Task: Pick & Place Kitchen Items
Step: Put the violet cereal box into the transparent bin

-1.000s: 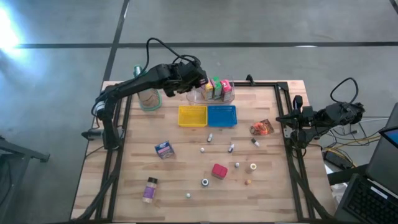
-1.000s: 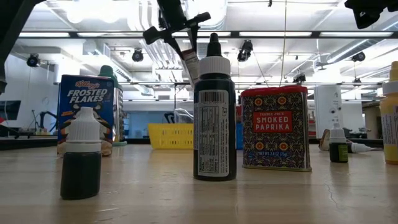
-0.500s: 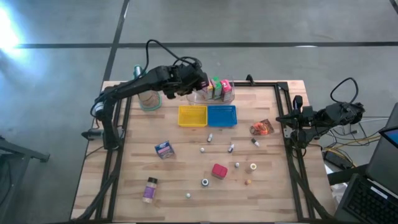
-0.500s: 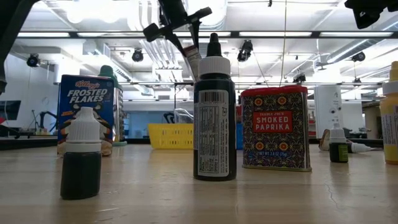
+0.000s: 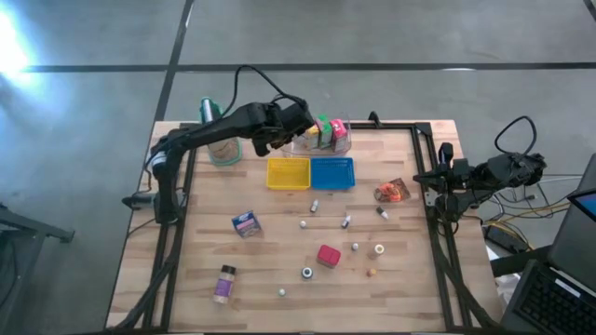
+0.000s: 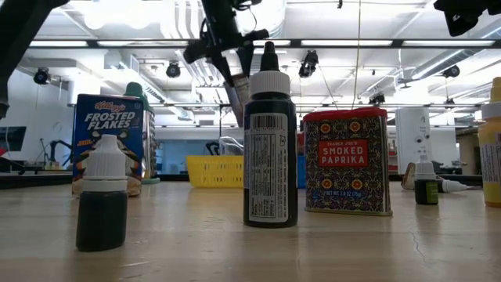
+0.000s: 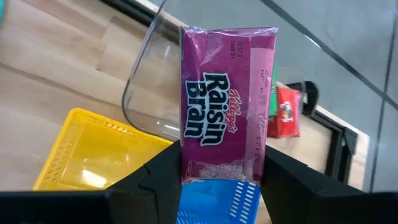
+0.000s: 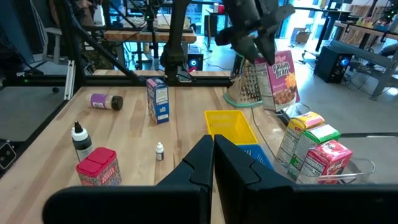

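Jaws, left: left gripper (image 7: 222,180) clamped on the upper end of a purple Raisin Bran carton (image 7: 227,102), one finger on each side of it, carton held upright and clear of the table
Jaws, right: right gripper (image 8: 213,146) fully closed on nothing, parked at the table's right edge, well away from the clear bin (image 5: 321,142)
Landmark: clear bin at the far side of the table, already holding upright cartons (image 5: 327,131) in yellow, green and pink
Carried carton: in the air just beside the clear bin's left rim, on the side toward the tall tan container (image 5: 222,147)
Step in hand: carrying the carton to the bin; judged as late transport, release not yet made
Next move: bring the carton over the free left part of the bin, lower it inside the rim without knocking the standing cartons, then open the fingers
Nearer than the bin: yellow tray (image 5: 288,173) and blue tray (image 5: 332,173) just in front of it
Still to fetch: Frosted Flakes carton (image 5: 247,223), red paprika tin (image 5: 328,256), orange pouch (image 5: 392,191) and small bottles, all on the near side of the bin
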